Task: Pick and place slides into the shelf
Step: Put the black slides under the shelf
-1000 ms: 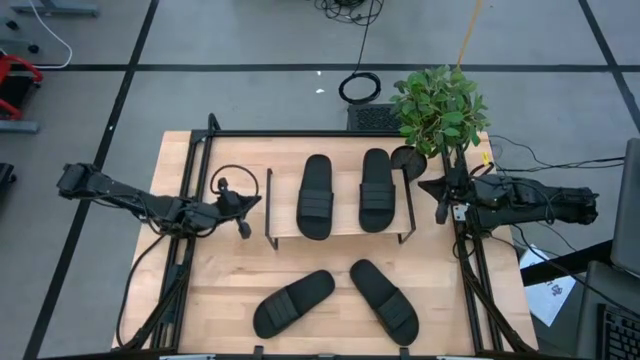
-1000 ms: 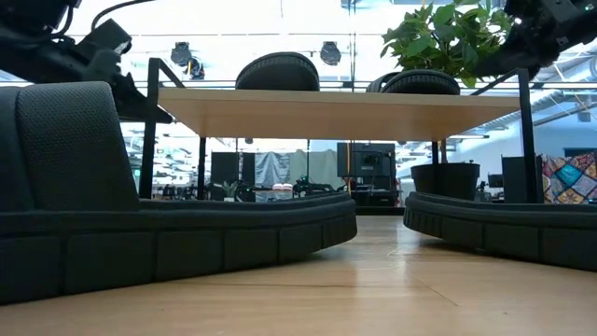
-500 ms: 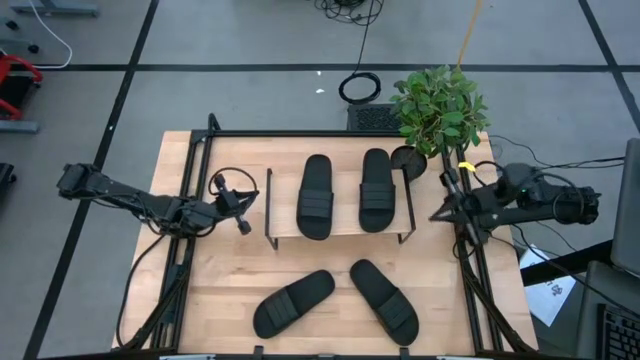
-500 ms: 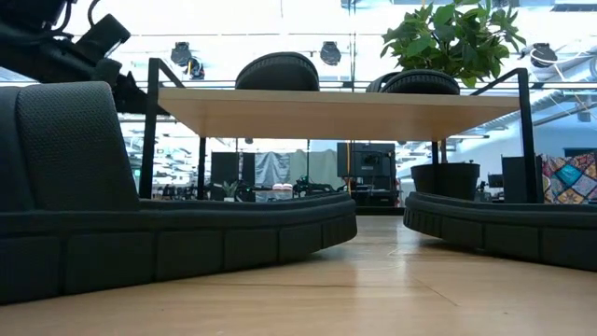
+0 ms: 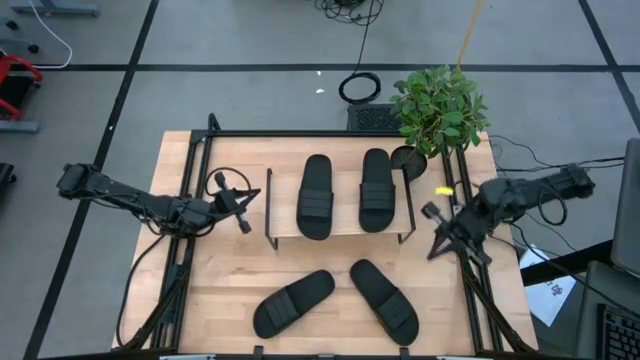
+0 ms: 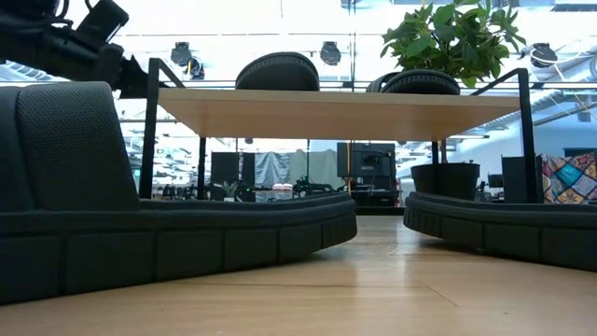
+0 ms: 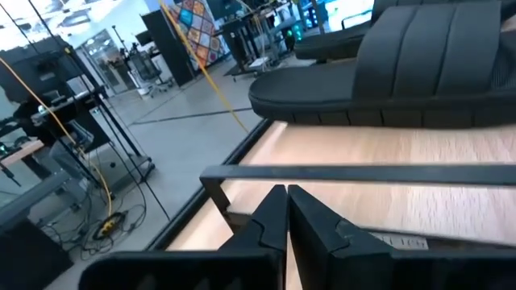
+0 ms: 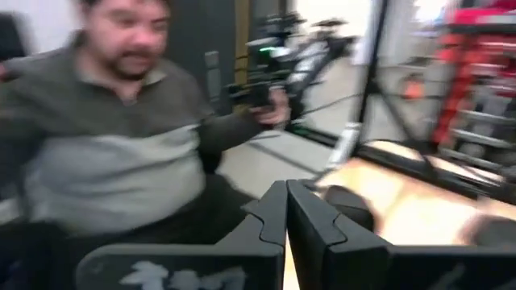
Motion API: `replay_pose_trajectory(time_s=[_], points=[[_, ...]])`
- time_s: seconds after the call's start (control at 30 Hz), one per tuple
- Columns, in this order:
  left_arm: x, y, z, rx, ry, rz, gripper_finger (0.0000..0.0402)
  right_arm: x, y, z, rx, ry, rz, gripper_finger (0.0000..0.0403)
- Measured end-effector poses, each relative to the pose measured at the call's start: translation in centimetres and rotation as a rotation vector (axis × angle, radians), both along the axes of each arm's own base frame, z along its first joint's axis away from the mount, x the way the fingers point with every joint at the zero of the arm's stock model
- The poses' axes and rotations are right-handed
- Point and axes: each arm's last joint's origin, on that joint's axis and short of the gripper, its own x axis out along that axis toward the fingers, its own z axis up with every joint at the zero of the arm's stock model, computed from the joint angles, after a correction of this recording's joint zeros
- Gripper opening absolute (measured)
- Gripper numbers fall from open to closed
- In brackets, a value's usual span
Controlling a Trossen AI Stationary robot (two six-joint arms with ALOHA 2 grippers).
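Note:
Two black slides point(image 5: 316, 196) point(image 5: 377, 190) lie sole-down side by side on the shelf's light wood top board point(image 5: 345, 225). The other two slides point(image 5: 294, 302) point(image 5: 384, 296) lie on the table in front of it, toes angled away from each other. They fill the low view's foreground point(image 6: 140, 215) point(image 6: 504, 224). My left gripper point(image 5: 247, 202) hovers shut, just left of the shelf's left frame. In the left wrist view it point(image 7: 286, 211) points at a slide point(image 7: 403, 72) on the board. My right gripper point(image 5: 436, 238) hangs shut, right of the shelf. It holds nothing.
A potted plant point(image 5: 440, 105) stands at the shelf's far right corner, its pot point(image 5: 410, 160) beside the frame. Black rails point(image 5: 190, 200) point(image 5: 470, 270) run along both table sides. A person point(image 8: 121, 137) shows beyond the table in the right wrist view. Bare wood lies left of the front slides point(image 5: 215, 290).
My right arm has swung from beside the plant toward the table's near edge, turning its gripper as it went. It has dropped out of the low view's top right corner. My left gripper has risen slightly, staying beside the shelf. The slides have not moved.

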Motion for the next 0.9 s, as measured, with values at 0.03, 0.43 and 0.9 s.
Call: replay_pose_trajectory(time_s=[0.03, 0.43, 0.9], points=[[0.0, 0.0, -0.1, -0.006, 0.004, 0.002, 0.0016, 0.2, 0.7, 0.0, -0.009, -0.002, 0.039, 0.0000], [-0.1, 0.0, -0.6, -0.053, 0.026, 0.013, 0.0007, 0.1, 9.9, 1.8, -0.452, -0.072, -0.324, 0.0000], [0.0, -0.2, -0.7, -0.075, 0.036, -0.065, 0.0002, 0.4, 11.5, -1.7, -0.357, 0.371, -0.413, 0.0101]])
